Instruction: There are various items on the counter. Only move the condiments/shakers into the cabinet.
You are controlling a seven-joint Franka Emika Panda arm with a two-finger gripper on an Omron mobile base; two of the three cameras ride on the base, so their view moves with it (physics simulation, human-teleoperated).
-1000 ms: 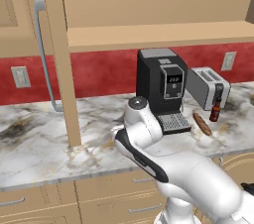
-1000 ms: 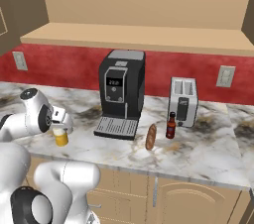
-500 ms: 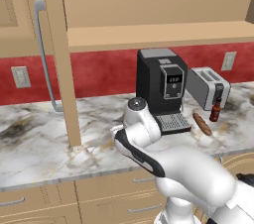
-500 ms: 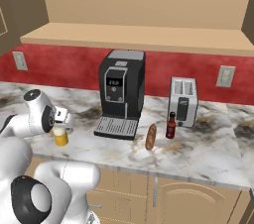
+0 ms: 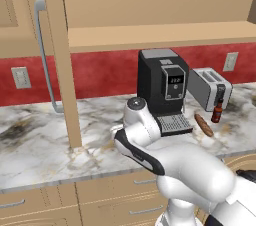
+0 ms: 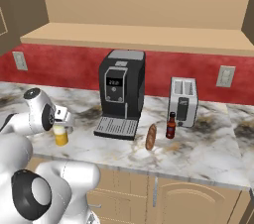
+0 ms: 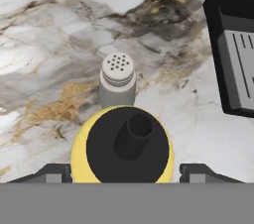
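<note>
**Gripper straddling yellow bottle, grip not confirmed**

Hand view: the gripper point(image 7: 124, 171) looks straight down on the yellow bottle point(image 7: 122, 146). The black cap and nozzle fill the lower centre. One dark fingertip point(image 7: 54, 172) sits at 9 o'clock of the bottle, the other at 3 o'clock, each just beside its yellow rim. Whether the fingers touch the bottle cannot be told, so clenched or released is left undecided. The bottle stands upright on the counter point(image 7: 44, 44).

The grey shaker point(image 7: 117, 85) stands upright at 12 o'clock of the bottle, just beside it, perforated top facing the camera. The drip tray of the coffee machine point(image 7: 233, 44) lies at 2 o'clock, apart from both.

Right base view: the bottle point(image 6: 61, 135) stands near the counter's point(image 6: 208, 153) front edge, under the hand, at 9 o'clock of the coffee machine point(image 6: 120, 91). The baguette point(image 6: 150, 136) lies at 4 o'clock of the machine. The red sauce bottle point(image 6: 170, 125) stands upright just at 3 o'clock of the baguette, in front of the toaster point(image 6: 183, 101). The cabinet's shelf point(image 6: 134, 37) runs above the machine.

Left base view: the cabinet door point(image 5: 35, 15) hangs open at upper left with its bar handle point(image 5: 44, 60). The baguette point(image 5: 203, 124) and sauce bottle point(image 5: 217, 111) sit at 3 o'clock of the machine point(image 5: 161, 82), by the toaster point(image 5: 211, 88).
</note>
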